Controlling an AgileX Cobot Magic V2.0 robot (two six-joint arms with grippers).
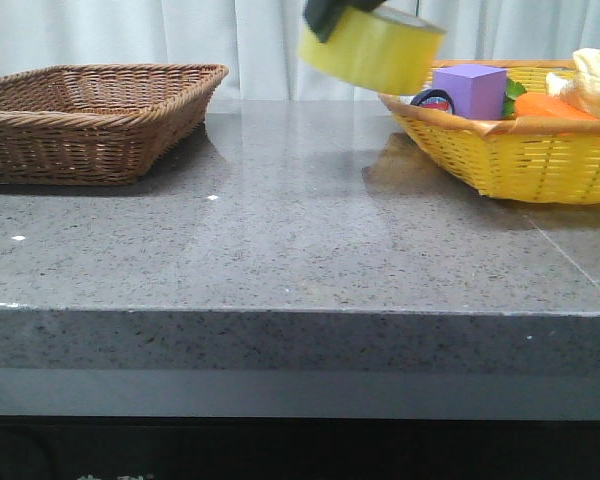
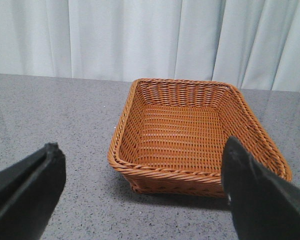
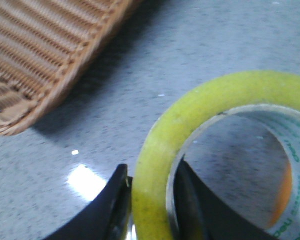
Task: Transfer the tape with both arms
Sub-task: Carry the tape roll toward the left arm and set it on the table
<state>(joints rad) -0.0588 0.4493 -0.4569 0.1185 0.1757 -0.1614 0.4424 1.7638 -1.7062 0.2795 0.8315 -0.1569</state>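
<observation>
The tape [image 1: 374, 48], a chunky yellow roll with a white, green-printed core, hangs in the air above the table's back, just left of the yellow basket. My right gripper [image 1: 332, 14] is shut on its wall from above; in the right wrist view the roll [image 3: 200, 115] sits with one finger [image 3: 107, 205] outside and the other inside the core. My left gripper [image 2: 142, 192] is open with nothing between its fingers, well above the grey table and facing the brown wicker basket [image 2: 140, 165]. The left arm is out of the front view.
A brown wicker basket [image 1: 40, 125] stands at the back left. At the back right, a yellow wicker basket [image 1: 540, 160] holds a purple block [image 1: 470, 88], a small black-rimmed round item [image 1: 432, 99] and orange and pale toy foods. White curtains hang behind.
</observation>
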